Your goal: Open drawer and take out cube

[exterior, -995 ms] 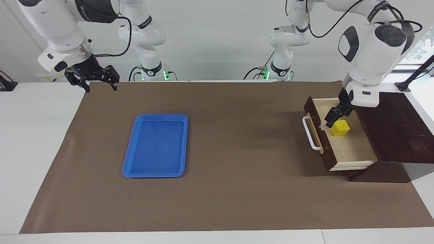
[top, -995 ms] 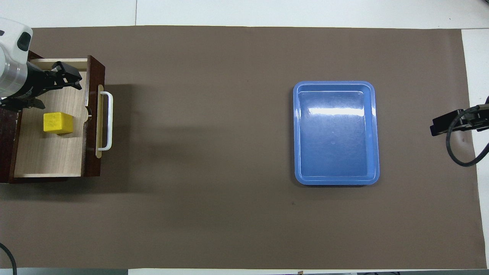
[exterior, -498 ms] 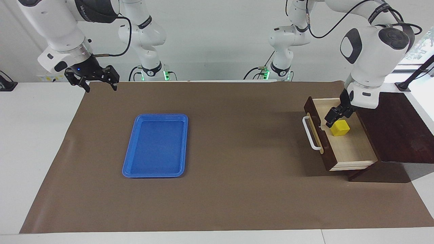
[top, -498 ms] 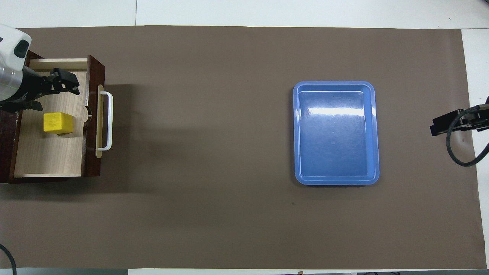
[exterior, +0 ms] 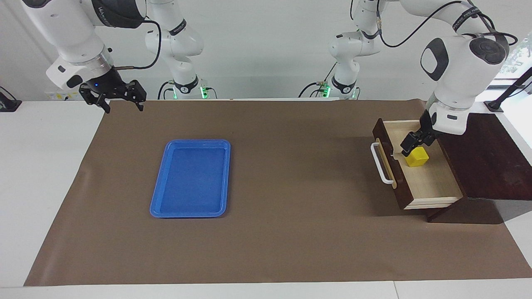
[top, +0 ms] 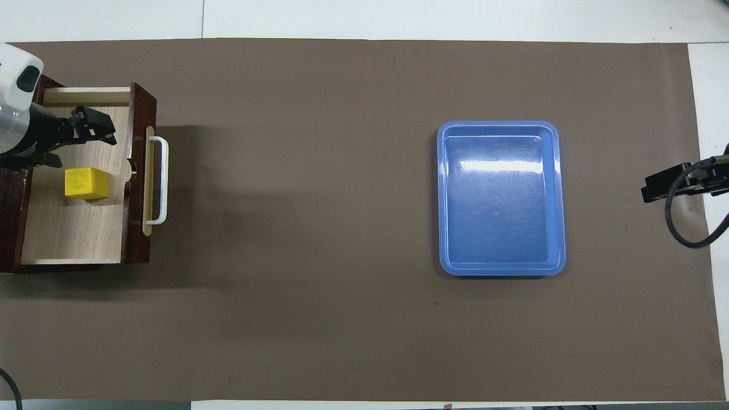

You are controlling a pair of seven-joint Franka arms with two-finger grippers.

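The dark brown drawer point(exterior: 432, 182) point(top: 74, 233) stands pulled out of its box at the left arm's end of the table. Its white bar handle point(exterior: 379, 164) faces the mat's middle. The yellow cube point(exterior: 417, 157) point(top: 86, 183) rests on the pale floor inside the drawer. My left gripper point(exterior: 410, 146) point(top: 81, 149) hangs open above the drawer, well above the cube and beside it on the side away from the robots, holding nothing. My right gripper point(exterior: 122, 107) waits open and empty above the middle of the mat's edge at the right arm's end.
A flat blue tray point(exterior: 190, 178) point(top: 501, 199), with nothing in it, lies on the brown mat point(exterior: 291, 207) toward the right arm's end. The dark wooden box point(exterior: 486, 158) stands against the mat's edge, with the drawer sticking out of it.
My left gripper has slid a little toward the robots' side, ending closer to the cube. Cube, drawer and right arm have not moved.
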